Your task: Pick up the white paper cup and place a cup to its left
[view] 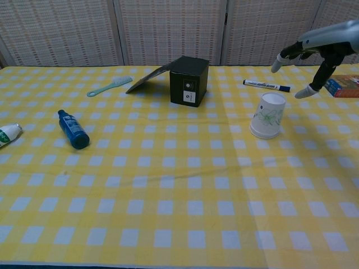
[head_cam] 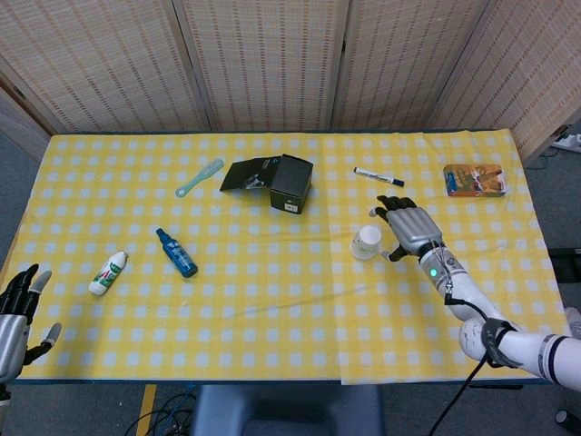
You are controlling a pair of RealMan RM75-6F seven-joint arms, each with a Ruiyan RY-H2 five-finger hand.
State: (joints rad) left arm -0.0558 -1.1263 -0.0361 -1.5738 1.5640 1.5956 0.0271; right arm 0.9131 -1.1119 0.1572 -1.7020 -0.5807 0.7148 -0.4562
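The white paper cup (head_cam: 367, 242) (view: 267, 115), printed with green leaves, stands upside down on the yellow checked cloth right of centre. My right hand (head_cam: 409, 227) (view: 314, 49) hovers just right of and above it, fingers spread, holding nothing and not touching the cup. My left hand (head_cam: 13, 316) hangs open at the table's near left corner, far from the cup; the chest view does not show it.
A black box (head_cam: 290, 183) with an open flap sits behind the cup to its left. A marker (head_cam: 379, 176) lies behind the cup, an orange-blue carton (head_cam: 474, 179) at far right. A blue bottle (head_cam: 176, 252), white tube (head_cam: 107, 273) and green brush (head_cam: 200, 177) lie on the left half.
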